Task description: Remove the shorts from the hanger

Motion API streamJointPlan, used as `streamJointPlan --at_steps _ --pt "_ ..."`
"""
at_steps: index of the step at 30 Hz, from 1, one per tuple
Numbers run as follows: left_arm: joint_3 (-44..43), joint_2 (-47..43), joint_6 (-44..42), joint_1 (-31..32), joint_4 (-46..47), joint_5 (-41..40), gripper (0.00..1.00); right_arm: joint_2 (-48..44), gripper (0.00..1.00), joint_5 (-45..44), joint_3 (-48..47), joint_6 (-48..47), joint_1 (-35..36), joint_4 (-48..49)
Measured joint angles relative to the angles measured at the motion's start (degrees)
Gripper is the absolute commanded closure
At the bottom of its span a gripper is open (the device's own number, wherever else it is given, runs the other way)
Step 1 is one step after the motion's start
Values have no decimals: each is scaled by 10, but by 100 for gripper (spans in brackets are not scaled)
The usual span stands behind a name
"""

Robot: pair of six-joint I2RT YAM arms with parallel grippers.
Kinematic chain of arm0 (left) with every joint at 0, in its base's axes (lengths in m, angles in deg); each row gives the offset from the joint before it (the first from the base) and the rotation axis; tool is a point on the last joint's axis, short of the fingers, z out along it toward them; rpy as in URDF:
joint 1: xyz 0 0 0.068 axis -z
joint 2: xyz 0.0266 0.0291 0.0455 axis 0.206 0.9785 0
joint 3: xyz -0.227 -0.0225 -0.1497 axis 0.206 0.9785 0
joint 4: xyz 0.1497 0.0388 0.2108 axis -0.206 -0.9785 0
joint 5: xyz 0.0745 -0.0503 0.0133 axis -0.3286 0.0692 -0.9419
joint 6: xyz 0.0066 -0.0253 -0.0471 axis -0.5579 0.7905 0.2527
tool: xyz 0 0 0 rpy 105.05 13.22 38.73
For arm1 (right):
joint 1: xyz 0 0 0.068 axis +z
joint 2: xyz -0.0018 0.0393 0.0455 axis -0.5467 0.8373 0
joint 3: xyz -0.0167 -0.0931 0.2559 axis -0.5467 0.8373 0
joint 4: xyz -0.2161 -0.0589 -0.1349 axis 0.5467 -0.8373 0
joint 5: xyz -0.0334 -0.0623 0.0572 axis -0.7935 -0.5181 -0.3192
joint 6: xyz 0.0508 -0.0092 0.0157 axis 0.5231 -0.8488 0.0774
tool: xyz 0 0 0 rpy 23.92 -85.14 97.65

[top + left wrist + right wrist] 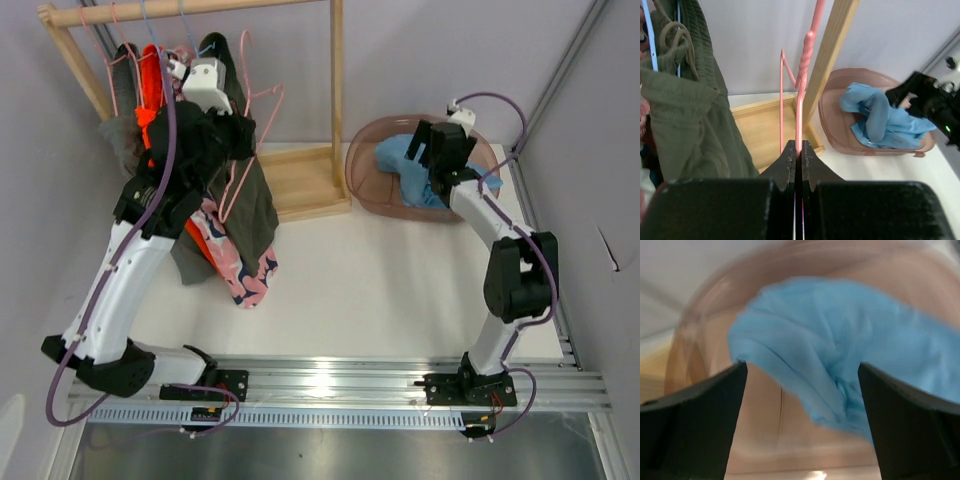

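Now | olive shorts hang lengthwise down | left claw pinches pink hanger

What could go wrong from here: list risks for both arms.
1. The left hand is shut on a pink hanger beside the wooden post; a pull could jam it there or drag the olive shorts alongside.
2. The right hand is open with the light blue shorts below its fingers; dipping lower might snag them out of the basket.
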Motion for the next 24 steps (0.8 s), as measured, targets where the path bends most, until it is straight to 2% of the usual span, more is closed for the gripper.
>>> streamJointPlan --at_steps 4,7,16,20,24 --pt "-78 72 -17 0 3 -17 100 -90 1 8 150 45 14 26" --pt "-132 119 -28 0 6 -26 100 -177 1 7 246 66 50 55" --pt "-391 336 -38 -18 22 -43 100 -339 0 -7 427 114 205 94" --pt "-418 399 -37 -36 45 -41 100 -365 0 -16 486 137 266 77" --pt "-418 441 -26 -55 54 -33 100 -377 1 -36 506 151 330 51"
